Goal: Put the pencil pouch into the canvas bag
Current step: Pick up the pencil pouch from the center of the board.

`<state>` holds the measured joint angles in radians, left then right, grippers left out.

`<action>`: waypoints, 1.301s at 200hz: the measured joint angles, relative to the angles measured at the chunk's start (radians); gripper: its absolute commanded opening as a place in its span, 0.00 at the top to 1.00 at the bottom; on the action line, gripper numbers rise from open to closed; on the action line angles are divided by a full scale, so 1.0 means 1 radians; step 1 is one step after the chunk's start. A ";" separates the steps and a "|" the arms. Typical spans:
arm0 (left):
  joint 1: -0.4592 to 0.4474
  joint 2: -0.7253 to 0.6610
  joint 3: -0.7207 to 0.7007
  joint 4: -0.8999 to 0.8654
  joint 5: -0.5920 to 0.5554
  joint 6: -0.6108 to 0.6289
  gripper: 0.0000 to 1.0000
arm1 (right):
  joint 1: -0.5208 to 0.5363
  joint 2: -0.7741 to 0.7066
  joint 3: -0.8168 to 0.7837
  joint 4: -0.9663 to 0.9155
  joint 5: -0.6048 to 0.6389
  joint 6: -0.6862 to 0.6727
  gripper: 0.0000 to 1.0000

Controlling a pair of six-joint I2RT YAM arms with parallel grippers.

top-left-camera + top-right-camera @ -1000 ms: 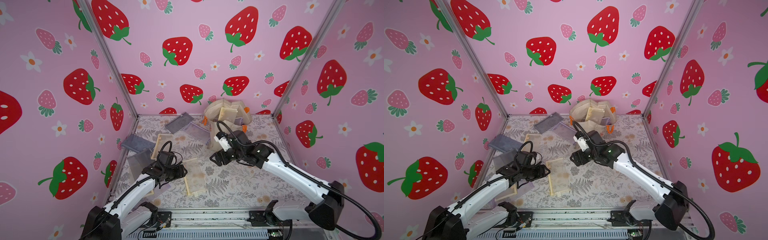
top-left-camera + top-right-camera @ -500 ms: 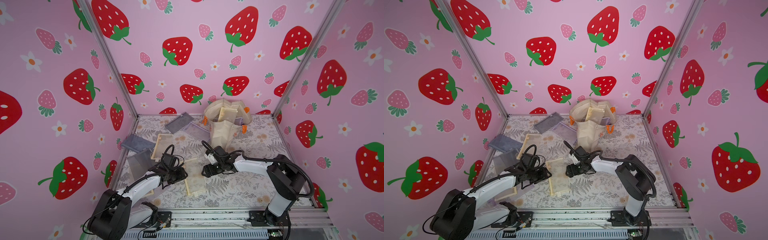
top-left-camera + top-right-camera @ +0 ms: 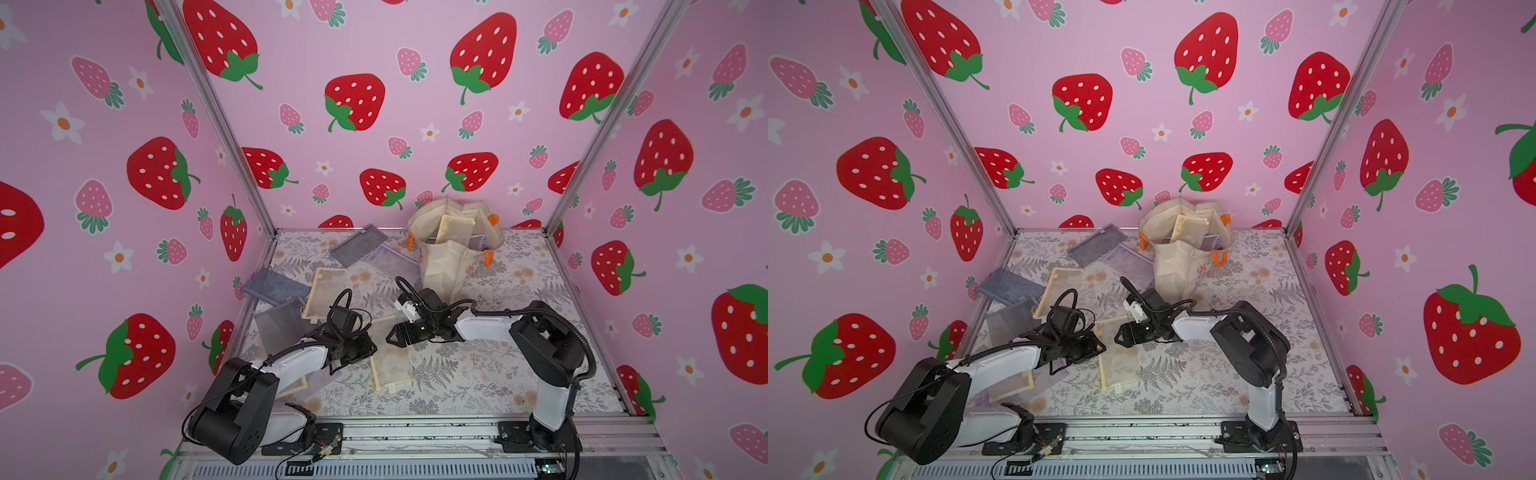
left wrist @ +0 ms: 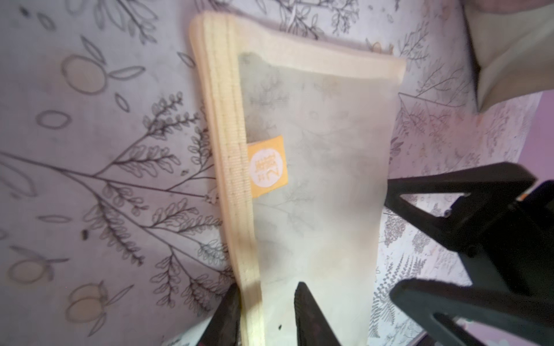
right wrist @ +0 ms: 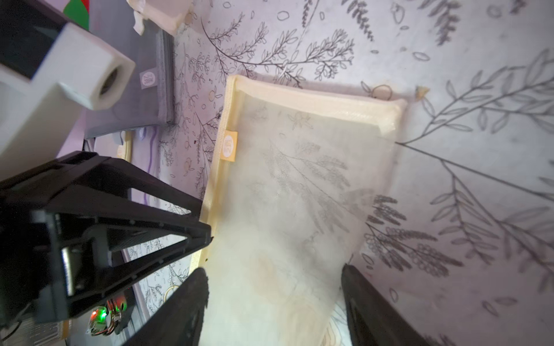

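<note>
The pencil pouch (image 3: 390,361) (image 3: 1119,361) lies flat on the tabletop (image 3: 478,374), in the middle near the front. It is a cream mesh pouch, and the leaf pattern of the cloth shows through it. It has a thick cream band along its edges and a small orange label (image 4: 268,166) (image 5: 229,146) on one long side.

The left pincer (image 4: 266,314) (image 3: 368,345) is narrow, with one finger on each side of the pouch's thick edge band. The right pincer (image 5: 275,302) (image 3: 395,334) is wide, with a finger at each long side of the pouch's end.

A second ago the right arm reached further back, close to the canvas bag. Now it is folded, with its pincer low over the pouch. The left pincer was wider then. The pouch has not moved.

The canvas bag (image 3: 444,266) (image 3: 1177,266) stands at the back of the tabletop, well apart from the pouch. Its mouth is open, and a cream pouch (image 3: 455,228) pokes out of it.

On the left side lie more pouches: a cream one (image 3: 324,291), a grey one (image 3: 274,286) by the left wall, and a grey one (image 3: 357,245) and a purple one (image 3: 395,262) near the back. Bare flowered cloth runs from the pouch to the right wall and up to the bag. A metal rail (image 3: 415,432) marks the front edge.
</note>
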<state>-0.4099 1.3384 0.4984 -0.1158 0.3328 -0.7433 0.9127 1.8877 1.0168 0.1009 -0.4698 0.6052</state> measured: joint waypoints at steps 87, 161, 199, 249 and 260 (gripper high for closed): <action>-0.003 0.007 -0.012 0.031 -0.010 -0.018 1.00 | 0.015 -0.032 -0.031 -0.014 -0.010 0.026 0.28; 0.002 -0.297 0.032 -0.111 -0.018 0.048 1.00 | -0.004 -0.313 -0.101 -0.110 0.022 0.047 0.17; 0.006 -0.436 0.127 -0.171 0.016 0.104 1.00 | -0.042 -0.473 -0.103 -0.140 0.027 0.054 0.16; 0.006 -0.515 0.232 -0.170 0.154 0.138 1.00 | -0.074 -0.562 -0.102 -0.162 0.005 0.052 0.16; 0.006 -0.514 0.244 -0.157 0.188 0.137 1.00 | -0.076 -0.569 -0.102 -0.146 -0.014 0.053 0.16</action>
<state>-0.4038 0.8246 0.7425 -0.2726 0.5213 -0.6067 0.8371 1.3186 0.9150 -0.0456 -0.4839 0.6579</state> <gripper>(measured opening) 0.049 0.844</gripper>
